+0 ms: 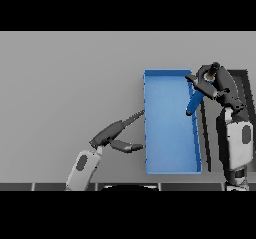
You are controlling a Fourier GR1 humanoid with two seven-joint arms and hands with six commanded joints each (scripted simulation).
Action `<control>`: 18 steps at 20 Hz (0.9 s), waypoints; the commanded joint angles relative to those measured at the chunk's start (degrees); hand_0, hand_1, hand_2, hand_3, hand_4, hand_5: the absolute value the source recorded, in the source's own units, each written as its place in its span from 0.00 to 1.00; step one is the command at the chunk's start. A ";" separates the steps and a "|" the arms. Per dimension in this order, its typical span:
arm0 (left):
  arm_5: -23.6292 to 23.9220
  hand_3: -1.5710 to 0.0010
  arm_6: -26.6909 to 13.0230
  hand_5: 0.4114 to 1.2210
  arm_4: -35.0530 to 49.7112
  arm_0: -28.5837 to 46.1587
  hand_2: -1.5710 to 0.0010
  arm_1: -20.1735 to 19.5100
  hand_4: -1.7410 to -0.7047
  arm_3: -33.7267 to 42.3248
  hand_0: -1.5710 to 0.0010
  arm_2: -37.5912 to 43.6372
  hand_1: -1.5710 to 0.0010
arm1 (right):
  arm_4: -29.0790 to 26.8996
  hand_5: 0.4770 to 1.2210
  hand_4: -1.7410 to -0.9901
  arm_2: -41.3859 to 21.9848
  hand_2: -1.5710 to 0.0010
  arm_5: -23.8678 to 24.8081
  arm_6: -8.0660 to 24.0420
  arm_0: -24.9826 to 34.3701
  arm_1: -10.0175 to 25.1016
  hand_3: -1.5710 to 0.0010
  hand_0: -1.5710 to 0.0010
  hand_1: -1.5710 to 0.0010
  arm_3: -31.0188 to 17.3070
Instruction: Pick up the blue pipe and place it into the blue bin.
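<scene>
Blue against grey, the blue pipe (193, 103) hangs slanted from our right hand (206, 83), whose dark fingers curl round its upper end; the lower end dips down and toward our left, over the right wall of the blue bin (148, 133). We think the pipe is clear of the bin floor, though the view from above leaves that uncertain. The pipe is a short smooth cylinder; the bin is a long, shallow rectangular tray with thin upright walls and a flat matte floor. Our left hand (117, 133) lies relaxed on the grey table (65, 83), fingers straight, their tips near the bin's left wall.
</scene>
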State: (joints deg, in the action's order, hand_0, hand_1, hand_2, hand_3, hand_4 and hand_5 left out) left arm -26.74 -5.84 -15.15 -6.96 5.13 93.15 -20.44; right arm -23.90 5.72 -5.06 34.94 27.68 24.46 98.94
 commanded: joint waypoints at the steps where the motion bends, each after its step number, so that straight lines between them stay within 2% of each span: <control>1: 0.12 1.00 -0.44 0.02 0.21 0.00 1.00 0.11 0.83 0.29 1.00 0.18 1.00 | -1.19 1.00 0.00 -1.35 0.00 3.22 0.00 -2.48 1.79 0.00 0.00 0.00 0.90; 3: 0.38 1.00 -0.73 0.02 0.00 -0.23 1.00 0.02 0.83 0.34 1.00 0.29 1.00 | -2.66 1.00 0.00 -4.94 0.00 8.11 0.00 -6.14 5.30 0.00 0.00 0.00 2.01; 7: -0.09 1.00 -0.15 0.01 0.45 0.64 1.00 -0.45 0.82 0.91 1.00 0.19 1.00 | -2.41 1.00 0.00 -10.23 0.00 13.51 0.02 -11.36 8.78 0.03 0.00 0.00 2.71; 8: -0.03 1.00 -0.58 0.01 0.48 0.45 1.00 -0.23 0.82 0.98 1.00 0.15 1.00 | -2.45 1.00 0.00 -11.53 0.00 14.55 0.03 -12.15 9.60 0.20 0.00 0.00 2.63; 10: -0.05 1.00 -0.49 0.01 0.29 0.19 1.00 -0.37 0.83 1.34 1.00 -0.06 1.00 | -4.35 1.00 0.00 -17.72 0.00 22.68 -0.11 -14.24 14.23 0.35 0.00 0.00 2.85; 12: -0.39 1.00 -0.42 0.01 0.42 0.99 1.00 -0.79 0.83 2.00 1.00 -0.29 1.00 | -8.24 1.00 0.00 -23.64 0.00 29.44 -0.12 -12.59 19.16 0.46 0.00 0.01 0.41; 13: -0.20 1.00 -0.33 0.01 0.19 0.52 1.00 -0.79 0.83 1.25 1.00 -0.05 1.00 | -12.08 1.00 0.08 -27.66 0.15 32.56 -0.04 -11.73 22.30 0.50 0.07 0.15 -0.88; 15: 0.05 1.00 -0.04 0.01 -0.28 0.61 1.00 -1.19 0.83 0.65 1.00 0.20 1.00 | -19.24 1.00 0.32 -35.69 0.45 36.90 -0.01 -8.36 28.32 0.68 0.40 0.46 -2.70; 17: 0.34 1.00 -0.44 0.02 -0.43 0.29 1.00 -0.69 0.83 0.82 1.00 -0.01 1.00 | -23.49 1.00 0.54 -42.12 0.65 36.80 -0.01 -4.55 32.11 0.79 0.62 0.65 -3.09; 18: 0.10 1.00 -0.75 0.02 -0.13 0.20 1.00 -0.37 0.83 1.18 1.00 -0.24 1.00 | -25.46 0.95 0.62 -46.21 0.72 36.18 -0.01 -1.46 33.83 0.84 0.69 0.72 -3.87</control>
State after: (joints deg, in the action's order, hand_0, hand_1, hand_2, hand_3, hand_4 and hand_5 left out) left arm -26.65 -6.54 -15.28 -6.78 4.78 94.33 -20.69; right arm -49.32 -40.47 30.98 34.93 26.26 58.30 95.10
